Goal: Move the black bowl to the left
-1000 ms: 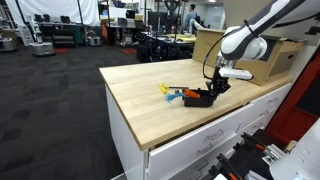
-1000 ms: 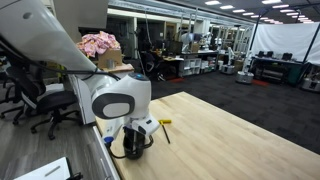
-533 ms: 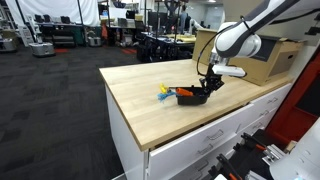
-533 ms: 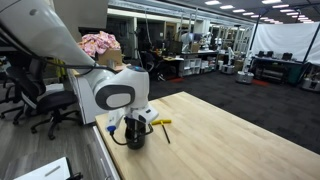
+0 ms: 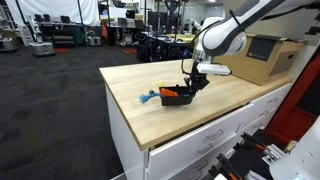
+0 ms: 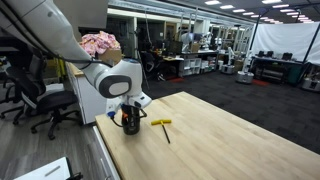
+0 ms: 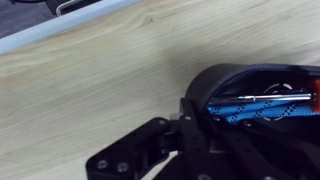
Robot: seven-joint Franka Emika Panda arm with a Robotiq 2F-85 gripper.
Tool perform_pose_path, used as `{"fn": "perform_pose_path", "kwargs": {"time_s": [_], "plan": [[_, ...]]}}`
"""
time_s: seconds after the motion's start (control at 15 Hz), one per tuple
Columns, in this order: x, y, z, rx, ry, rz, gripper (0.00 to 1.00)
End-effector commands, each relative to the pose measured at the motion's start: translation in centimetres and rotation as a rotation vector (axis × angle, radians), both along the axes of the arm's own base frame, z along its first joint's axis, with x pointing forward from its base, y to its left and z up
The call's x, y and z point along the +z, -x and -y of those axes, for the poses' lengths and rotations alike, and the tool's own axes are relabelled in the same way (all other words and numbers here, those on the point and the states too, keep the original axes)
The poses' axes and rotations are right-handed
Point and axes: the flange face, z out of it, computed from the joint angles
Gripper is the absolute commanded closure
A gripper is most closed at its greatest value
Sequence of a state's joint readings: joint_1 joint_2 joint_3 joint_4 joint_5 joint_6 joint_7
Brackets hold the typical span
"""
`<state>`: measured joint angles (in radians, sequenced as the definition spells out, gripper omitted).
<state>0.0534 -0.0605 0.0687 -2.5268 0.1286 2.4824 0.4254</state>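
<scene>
The black bowl [image 5: 177, 96] is small and oblong with orange-red inside. It is held just above the wooden table top, and my gripper [image 5: 190, 86] is shut on its rim. In an exterior view the bowl [image 6: 130, 123] is low under the gripper [image 6: 129, 112] near the table's edge. In the wrist view the bowl [image 7: 235, 85] fills the lower right, with a blue item and an orange tip inside it. My gripper's finger [image 7: 195, 125] clamps the rim.
A small yellow-handled tool [image 6: 162, 124] lies on the table [image 6: 220, 140] beside the bowl. A blue rope hangs out of the bowl. A big cardboard box [image 5: 262, 58] stands at the table's back. Drawers [image 5: 215, 140] are below.
My gripper has carried the bowl across the table, leftward in one exterior view, toward the table's end. The yellow-handled tool now lies apart from the bowl.
</scene>
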Motion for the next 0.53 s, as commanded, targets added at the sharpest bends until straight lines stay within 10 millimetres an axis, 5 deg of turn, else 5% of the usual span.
{"fn": "perform_pose_path", "kwargs": {"time_s": [0.0, 0.47], "plan": [[-1.7, -2.6, -3.3, 0.036, -0.016, -0.032, 0.98], [-3.8, -4.9, -7.8, 0.113, -0.009, -0.062, 0.98]]}}
